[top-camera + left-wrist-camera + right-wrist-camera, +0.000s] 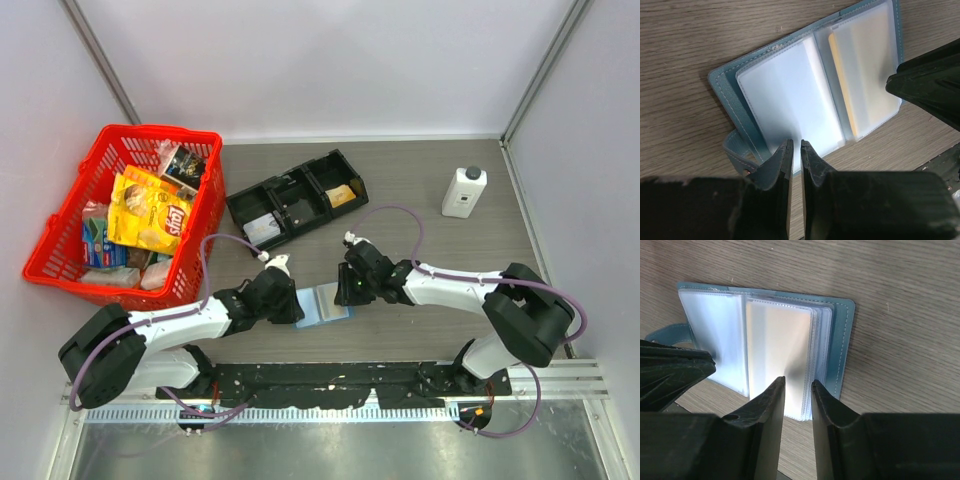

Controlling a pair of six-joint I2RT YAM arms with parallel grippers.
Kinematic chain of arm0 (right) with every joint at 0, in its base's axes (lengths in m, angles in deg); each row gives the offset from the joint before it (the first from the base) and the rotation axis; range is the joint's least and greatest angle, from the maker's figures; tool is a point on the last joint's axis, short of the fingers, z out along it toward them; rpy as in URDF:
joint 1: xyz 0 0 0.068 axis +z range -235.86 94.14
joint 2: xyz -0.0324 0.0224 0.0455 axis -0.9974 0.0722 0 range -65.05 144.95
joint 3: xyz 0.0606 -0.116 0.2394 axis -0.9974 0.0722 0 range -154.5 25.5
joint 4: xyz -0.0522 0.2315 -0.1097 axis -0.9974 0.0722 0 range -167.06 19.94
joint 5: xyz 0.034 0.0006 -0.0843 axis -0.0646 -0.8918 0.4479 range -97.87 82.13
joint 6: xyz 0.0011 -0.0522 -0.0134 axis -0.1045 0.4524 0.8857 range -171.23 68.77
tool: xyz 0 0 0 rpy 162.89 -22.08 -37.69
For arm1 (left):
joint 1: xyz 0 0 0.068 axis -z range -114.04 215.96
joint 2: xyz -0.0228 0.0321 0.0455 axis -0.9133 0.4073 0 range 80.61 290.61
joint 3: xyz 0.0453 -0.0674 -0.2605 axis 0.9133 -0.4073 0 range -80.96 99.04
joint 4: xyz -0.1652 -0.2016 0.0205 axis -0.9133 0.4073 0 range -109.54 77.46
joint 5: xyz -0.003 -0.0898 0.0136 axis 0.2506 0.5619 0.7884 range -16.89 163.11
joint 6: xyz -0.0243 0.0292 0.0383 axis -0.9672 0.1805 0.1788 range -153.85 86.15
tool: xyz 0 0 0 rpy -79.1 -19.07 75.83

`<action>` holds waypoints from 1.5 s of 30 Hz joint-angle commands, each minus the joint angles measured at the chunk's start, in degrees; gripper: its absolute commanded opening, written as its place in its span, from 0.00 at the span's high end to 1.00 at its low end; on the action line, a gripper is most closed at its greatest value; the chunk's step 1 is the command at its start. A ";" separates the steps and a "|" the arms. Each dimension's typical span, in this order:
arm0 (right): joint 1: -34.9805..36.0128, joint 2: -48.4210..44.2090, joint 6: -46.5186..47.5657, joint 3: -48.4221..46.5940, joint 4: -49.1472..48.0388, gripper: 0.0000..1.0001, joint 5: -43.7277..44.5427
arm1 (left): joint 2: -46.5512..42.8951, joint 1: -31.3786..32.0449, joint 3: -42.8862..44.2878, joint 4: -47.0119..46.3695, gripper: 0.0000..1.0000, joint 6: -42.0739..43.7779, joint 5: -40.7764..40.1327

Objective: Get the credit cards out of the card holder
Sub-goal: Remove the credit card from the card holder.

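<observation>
Card holder (322, 303): open flat on desk (420, 170) betw. both end effectors, crease running roughly away from arm bases, long span L–R. Left end effector (794, 146) pressed nearly together, apparently pinching near edge of left clear sleeve; right end effector (798, 383) part-spread astride near edge of right sleeve stack, so nearer the yellow-edged credit card (865, 75) in that sleeve. Other containers: red basket (62, 225) w/ Lay's bag (150, 210) + misc. packets; black 3-compartment tray (236, 207) w/ pale and yellowish items.

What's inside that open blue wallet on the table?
The card holder holds frosted plastic sleeves; through one shows a pale card with a yellowish edge. Sleeves stacked underneath are covered, so any further cards are hidden.
</observation>
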 commanded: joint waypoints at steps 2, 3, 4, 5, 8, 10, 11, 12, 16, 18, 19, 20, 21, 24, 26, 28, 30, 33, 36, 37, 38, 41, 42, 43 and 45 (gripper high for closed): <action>0.62 -0.96 -0.17 -0.52 -4.25 0.72 -1.98 | 0.55 0.28 -1.77 0.70 0.85 -0.31 0.39; 0.62 -1.40 -0.17 -0.52 -4.42 0.72 -2.33 | 0.56 0.28 -1.77 0.52 0.85 -0.32 0.57; 0.80 -1.58 -0.35 -0.78 -4.51 0.73 -2.42 | 0.64 0.28 -1.85 0.43 0.85 -0.32 0.57; 0.89 -1.84 -0.17 -0.78 -4.51 0.74 -2.69 | 0.56 0.28 -1.85 0.43 0.85 -0.40 0.66; 1.06 -2.54 -0.17 -1.31 -4.42 0.76 -3.04 | 0.56 0.28 -1.85 0.34 0.86 -0.40 0.66; 1.24 -2.90 -0.08 -1.31 -4.86 0.77 -3.92 | 0.38 0.28 -1.94 0.34 0.86 -0.40 0.83; 1.41 -2.90 -0.17 -1.40 -5.04 0.78 -4.53 | 0.29 0.19 -1.94 0.34 0.86 -0.40 0.83; 1.33 -2.98 -0.17 -1.40 -5.30 0.78 -4.97 | 0.29 0.27 -2.03 0.26 0.86 -0.49 0.92; 1.85 -3.95 -0.44 -1.31 -7.23 0.78 -7.25 | 0.12 0.28 -2.38 -0.09 0.85 -0.84 1.18; 1.85 -4.13 -0.44 -1.40 -7.85 0.76 -7.87 | -0.15 0.28 -2.56 -0.18 0.86 -1.02 1.10; 2.03 -4.13 -0.44 -1.57 -7.94 0.75 -8.14 | -0.23 0.28 -2.73 -0.27 0.86 -1.02 1.10; 2.03 -4.21 -0.35 -1.57 -8.29 0.75 -8.92 | -0.50 0.28 -2.82 -0.36 0.86 -1.19 1.10; 2.12 -4.30 -0.35 -1.31 -8.81 0.72 -9.45 | -0.59 0.28 -3.00 -0.45 0.85 -1.37 1.10; 2.12 -4.92 -1.05 -0.61 -12.33 0.71 -10.68 | -1.03 0.36 -3.52 -0.71 0.86 -1.63 1.27; 2.20 -5.09 -1.49 -0.08 -12.51 0.71 -10.16 | -1.29 0.28 -3.79 -0.71 0.86 -1.90 1.27; 2.20 -5.09 -1.75 -0.08 -11.11 0.74 -8.67 | -1.64 0.28 -3.96 -0.80 0.86 -1.99 1.27; 2.20 -4.75 -1.49 -0.08 -9.88 0.76 -7.53 | -1.99 0.28 -4.14 -0.80 0.85 -2.16 1.36; 2.29 -4.48 -0.70 0.18 -7.16 0.80 -5.33 | -3.39 0.28 -4.40 -0.10 0.86 -2.60 1.01; 2.12 -4.57 -0.44 1.24 -6.18 0.85 -2.52 | -6.29 0.27 -4.41 1.74 0.85 -3.04 0.05; 2.20 -4.39 -0.44 1.76 -6.09 0.86 -2.34 | -7.52 0.28 -4.40 2.71 0.84 -3.13 -0.48; 2.20 -4.39 -0.44 1.94 -6.18 0.86 -1.99 | -9.18 0.28 -4.23 3.76 0.83 -3.48 -1.18; 2.12 -4.13 -0.35 3.00 -6.09 0.86 -1.11 | -14.89 0.28 -2.91 8.15 0.77 -4.01 -3.38; 2.12 -4.04 -0.35 3.35 -6.18 0.86 -1.11 | -16.74 0.36 -2.13 9.56 0.75 -4.18 -3.99; 2.12 -4.04 -0.26 3.61 -6.18 0.86 -0.67 | -18.85 0.28 -1.07 10.62 0.73 -4.44 -4.52; 2.12 -3.87 -0.26 4.31 -6.80 0.86 -0.14 | -22.19 0.27 1.21 12.20 0.71 -4.71 -5.40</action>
